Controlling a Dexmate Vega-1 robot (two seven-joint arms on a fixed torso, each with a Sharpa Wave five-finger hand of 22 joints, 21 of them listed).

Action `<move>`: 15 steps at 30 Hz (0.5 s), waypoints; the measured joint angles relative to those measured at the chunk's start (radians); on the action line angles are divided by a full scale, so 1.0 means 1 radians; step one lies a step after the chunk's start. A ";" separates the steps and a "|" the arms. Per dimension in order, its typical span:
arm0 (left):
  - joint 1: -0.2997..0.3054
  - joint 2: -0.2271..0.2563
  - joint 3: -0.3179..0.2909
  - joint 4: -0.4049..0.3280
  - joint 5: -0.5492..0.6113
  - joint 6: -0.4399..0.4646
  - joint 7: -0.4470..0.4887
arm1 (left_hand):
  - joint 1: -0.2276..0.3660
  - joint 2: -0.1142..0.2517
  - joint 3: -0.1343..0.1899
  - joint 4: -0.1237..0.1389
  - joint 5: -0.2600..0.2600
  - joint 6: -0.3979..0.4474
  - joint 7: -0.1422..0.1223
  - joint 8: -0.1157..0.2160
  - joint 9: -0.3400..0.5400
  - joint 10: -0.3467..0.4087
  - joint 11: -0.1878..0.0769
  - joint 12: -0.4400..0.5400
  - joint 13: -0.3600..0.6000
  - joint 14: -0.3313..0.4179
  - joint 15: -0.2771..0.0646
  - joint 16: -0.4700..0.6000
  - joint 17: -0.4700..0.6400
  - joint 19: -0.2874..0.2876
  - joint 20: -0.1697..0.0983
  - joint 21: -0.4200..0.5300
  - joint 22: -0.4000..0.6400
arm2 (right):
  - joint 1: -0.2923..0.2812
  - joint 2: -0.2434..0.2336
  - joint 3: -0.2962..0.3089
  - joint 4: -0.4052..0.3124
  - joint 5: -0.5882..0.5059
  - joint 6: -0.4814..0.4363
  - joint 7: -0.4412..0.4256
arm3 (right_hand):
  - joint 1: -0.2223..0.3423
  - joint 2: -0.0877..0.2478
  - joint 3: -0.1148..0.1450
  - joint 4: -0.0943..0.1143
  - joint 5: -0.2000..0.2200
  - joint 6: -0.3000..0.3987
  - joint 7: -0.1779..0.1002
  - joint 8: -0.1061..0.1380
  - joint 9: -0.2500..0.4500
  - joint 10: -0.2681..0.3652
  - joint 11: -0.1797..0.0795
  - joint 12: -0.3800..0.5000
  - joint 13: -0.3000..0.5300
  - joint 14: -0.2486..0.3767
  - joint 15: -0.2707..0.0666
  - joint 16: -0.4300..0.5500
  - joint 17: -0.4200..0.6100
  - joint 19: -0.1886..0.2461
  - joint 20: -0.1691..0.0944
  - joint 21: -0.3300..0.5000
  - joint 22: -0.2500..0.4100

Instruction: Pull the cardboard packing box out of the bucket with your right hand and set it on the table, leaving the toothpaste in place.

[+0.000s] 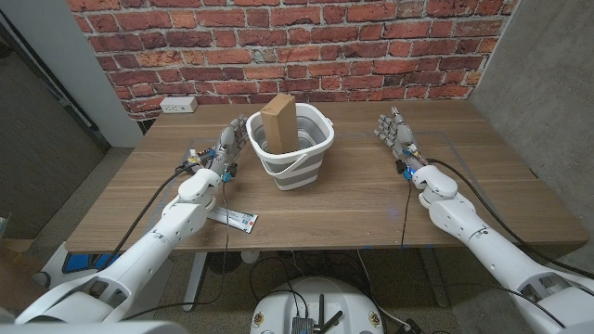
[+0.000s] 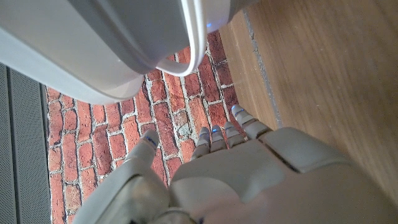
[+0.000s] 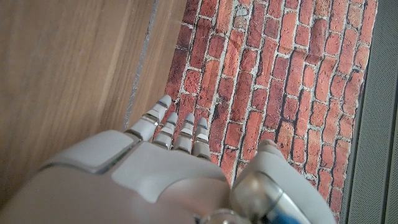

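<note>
Fingers of our right hand (image 1: 396, 135) reach up and away from us, slightly apart, holding nothing; the hand is held above the desk (image 1: 371, 199) well to the right of the bucket (image 1: 291, 148). From the right wrist the fingers (image 3: 163, 127) lie close side by side, pointing toward the brick wall (image 3: 273, 74), with the thumb set off to one side.

Our left hand (image 1: 226, 148) stands just beside the bucket's left wall, fingers extended and loosely apart, gripping nothing; we cannot tell whether it touches the bucket. From the left wrist the fingers (image 2: 214, 138) point at the brick wall and the bucket's pale rim (image 2: 186, 43) curves close ahead of them.

We see the bucket near the middle of the desk, white with a white handle hanging down its front. The box (image 1: 279, 121) stands upright inside it, its brown top rising above the rim. A flat white carton with red print, which looks like the toothpaste (image 1: 234, 218), lies on the desk near the front edge, beside our left forearm.

A white power strip (image 1: 178, 105) sits at the desk's far left corner.
</note>
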 measured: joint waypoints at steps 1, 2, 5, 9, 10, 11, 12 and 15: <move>0.000 0.000 0.000 0.000 0.000 -0.001 0.000 | 0.000 0.000 0.001 0.001 0.000 0.000 0.000 0.000 0.000 0.000 0.000 0.000 0.000 0.000 0.000 0.000 0.000 0.000 0.000 0.000 0.000 | 0.003 0.002 -0.001 0.007 0.000 0.009 0.011 | 0.000 0.000 0.000 0.000 0.000 0.000 0.000 0.001 0.000 0.000 0.000 0.000 0.000 0.000 0.000 0.000 0.000 0.000 0.000 0.000 0.000; 0.000 0.006 -0.005 0.002 0.000 -0.001 0.000 | 0.000 0.000 0.001 0.001 0.000 0.000 0.000 0.000 0.000 0.000 0.000 0.000 0.000 0.000 0.000 0.000 0.000 0.000 0.000 0.000 0.000 | 0.004 0.002 -0.001 0.009 0.000 0.009 0.011 | 0.000 0.000 0.000 0.000 0.000 0.000 0.000 0.001 0.000 0.000 0.000 0.000 0.000 0.000 0.000 0.000 0.000 0.000 0.000 0.000 0.000; 0.006 0.012 -0.010 -0.002 0.000 -0.002 0.005 | 0.000 0.000 0.001 0.001 0.000 0.000 0.000 0.000 0.000 0.000 0.000 0.000 0.000 0.000 0.000 0.000 0.000 0.000 0.000 0.000 0.000 | 0.011 0.004 -0.002 0.023 0.000 0.014 0.020 | 0.000 0.000 0.000 0.000 0.000 0.000 0.000 0.001 0.000 0.000 0.000 0.000 0.000 0.005 -0.005 0.000 0.000 0.000 0.000 0.001 0.000; 0.006 0.012 -0.010 -0.002 0.001 -0.003 0.022 | 0.000 0.000 0.006 -0.005 0.000 0.000 0.000 0.000 0.000 0.000 0.000 0.000 0.000 0.000 0.000 0.000 0.000 0.000 0.000 0.000 0.000 | 0.017 0.004 -0.002 0.035 0.000 0.014 0.020 | 0.000 0.000 0.000 0.000 0.000 0.000 0.000 0.001 0.000 0.000 0.000 0.000 0.000 0.005 -0.005 0.000 -0.001 0.000 0.000 0.006 0.000; 0.021 0.021 -0.016 -0.026 0.001 -0.002 0.025 | 0.000 0.000 0.006 -0.005 0.000 0.000 0.000 0.000 0.000 0.000 0.000 0.000 0.000 0.000 0.000 0.000 0.000 0.000 0.000 0.000 0.000 | 0.018 0.004 -0.002 0.038 -0.002 0.020 0.028 | 0.000 0.000 0.000 0.000 0.000 0.000 0.000 0.001 0.000 0.004 0.004 0.000 0.000 0.005 -0.005 0.000 -0.002 0.000 0.000 0.006 0.000; 0.023 0.022 -0.017 -0.029 0.002 -0.003 0.029 | 0.000 0.000 0.006 -0.005 0.000 0.000 0.000 0.000 0.000 0.000 0.000 0.000 0.000 0.000 0.000 0.000 0.000 0.000 0.000 0.000 0.000 | 0.018 0.004 -0.002 0.039 -0.002 0.021 0.029 | 0.000 0.000 0.000 0.000 0.000 0.000 0.000 0.001 0.000 0.004 0.004 0.000 0.000 0.005 -0.005 0.000 -0.002 0.000 0.000 0.006 0.000; 0.025 0.022 -0.018 -0.032 0.004 -0.002 0.034 | 0.000 0.000 0.006 -0.005 0.000 0.000 0.000 0.000 0.000 0.000 0.000 0.000 0.000 0.000 0.000 0.000 0.000 0.000 0.000 0.000 0.000 | 0.019 0.004 -0.002 0.041 -0.002 0.022 0.030 | 0.000 0.000 0.000 0.000 0.000 0.000 0.000 0.001 0.000 0.004 0.004 0.000 0.000 0.005 -0.005 0.000 -0.003 0.000 0.000 0.006 0.000; 0.030 0.025 -0.020 -0.047 0.008 0.003 0.046 | 0.000 0.000 0.006 -0.005 0.000 0.000 0.000 0.000 0.000 0.000 0.000 0.000 0.000 0.000 0.000 0.000 0.000 0.000 0.000 0.000 0.000 | 0.020 0.000 0.000 0.042 -0.003 0.026 0.033 | 0.000 0.000 0.000 0.000 0.000 0.000 0.000 0.001 0.000 0.004 0.004 0.000 0.000 0.005 -0.005 0.000 -0.003 0.000 0.000 0.006 0.000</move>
